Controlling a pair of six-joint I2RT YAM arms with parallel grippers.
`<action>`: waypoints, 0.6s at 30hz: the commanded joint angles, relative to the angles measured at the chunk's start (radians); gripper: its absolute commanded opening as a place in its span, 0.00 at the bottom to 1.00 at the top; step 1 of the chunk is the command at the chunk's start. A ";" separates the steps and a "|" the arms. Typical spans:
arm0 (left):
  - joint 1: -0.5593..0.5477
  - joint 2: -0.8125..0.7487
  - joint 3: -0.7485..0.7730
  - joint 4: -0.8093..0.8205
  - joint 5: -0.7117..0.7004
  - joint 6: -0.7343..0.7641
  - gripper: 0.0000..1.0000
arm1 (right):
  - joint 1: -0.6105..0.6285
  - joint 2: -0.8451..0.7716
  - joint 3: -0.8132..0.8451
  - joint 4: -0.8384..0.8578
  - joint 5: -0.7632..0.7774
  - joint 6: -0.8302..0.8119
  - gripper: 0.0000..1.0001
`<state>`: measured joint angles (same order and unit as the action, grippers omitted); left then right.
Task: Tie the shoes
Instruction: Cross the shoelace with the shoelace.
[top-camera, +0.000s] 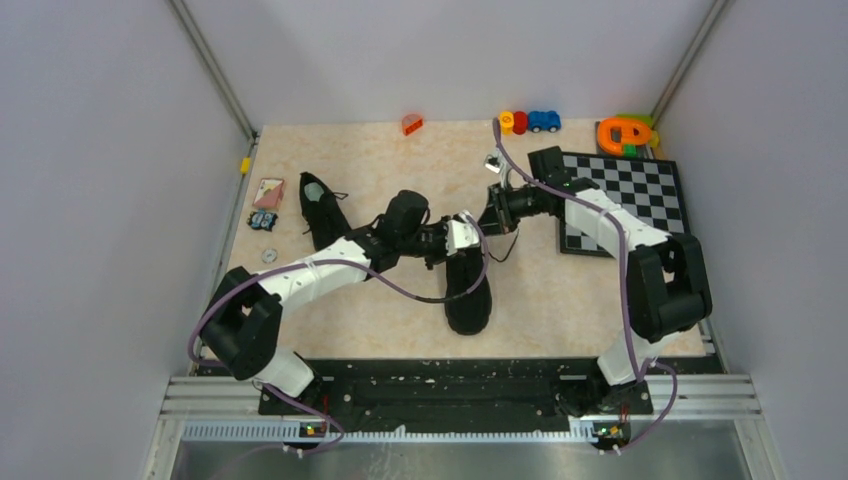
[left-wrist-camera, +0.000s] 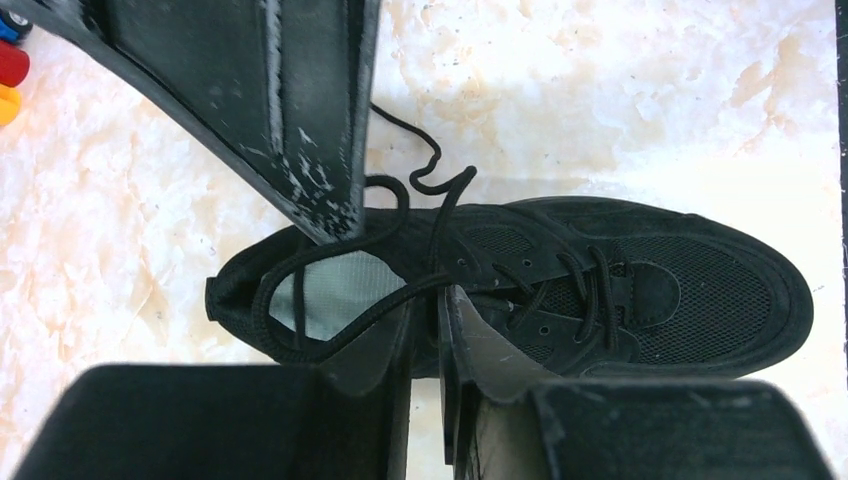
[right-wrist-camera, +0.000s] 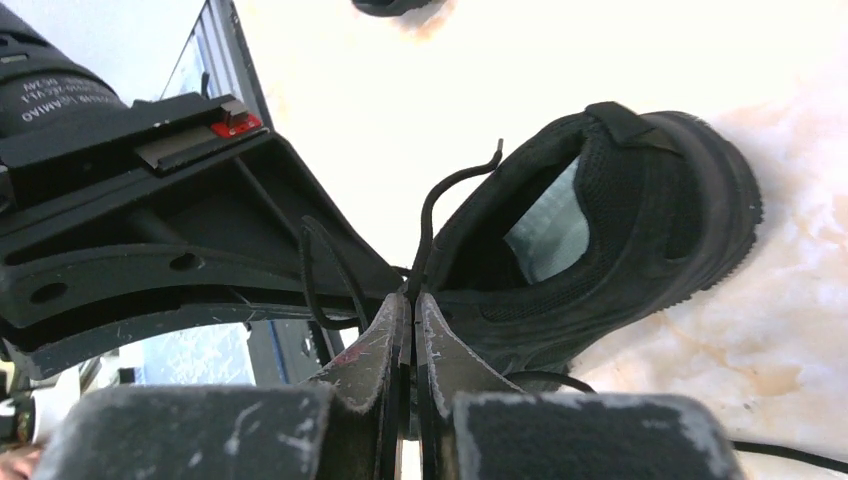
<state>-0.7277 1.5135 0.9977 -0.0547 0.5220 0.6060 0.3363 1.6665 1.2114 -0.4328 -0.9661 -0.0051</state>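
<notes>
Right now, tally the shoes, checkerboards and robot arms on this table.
Shoes: 2
Checkerboards: 1
Robot arms: 2
Total: 5

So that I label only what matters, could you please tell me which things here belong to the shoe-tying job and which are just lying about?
Job in hand:
- centre shoe
- second shoe, to its left
- lace, pinched in the right gripper

Lying about:
- chessboard
- blue toy car
- orange block
- small card
- orange ring toy
</notes>
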 joint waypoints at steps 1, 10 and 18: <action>0.002 -0.025 -0.010 -0.002 -0.012 0.016 0.19 | -0.034 -0.031 0.046 0.074 0.026 0.041 0.00; 0.001 0.009 0.022 -0.037 -0.008 0.026 0.00 | -0.046 -0.007 0.082 0.061 0.016 0.031 0.00; 0.001 -0.024 -0.008 0.012 -0.019 0.016 0.00 | 0.002 0.062 0.108 0.034 -0.017 0.011 0.00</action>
<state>-0.7277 1.5146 0.9974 -0.0925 0.5064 0.6243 0.3065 1.6924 1.2743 -0.3901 -0.9474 0.0341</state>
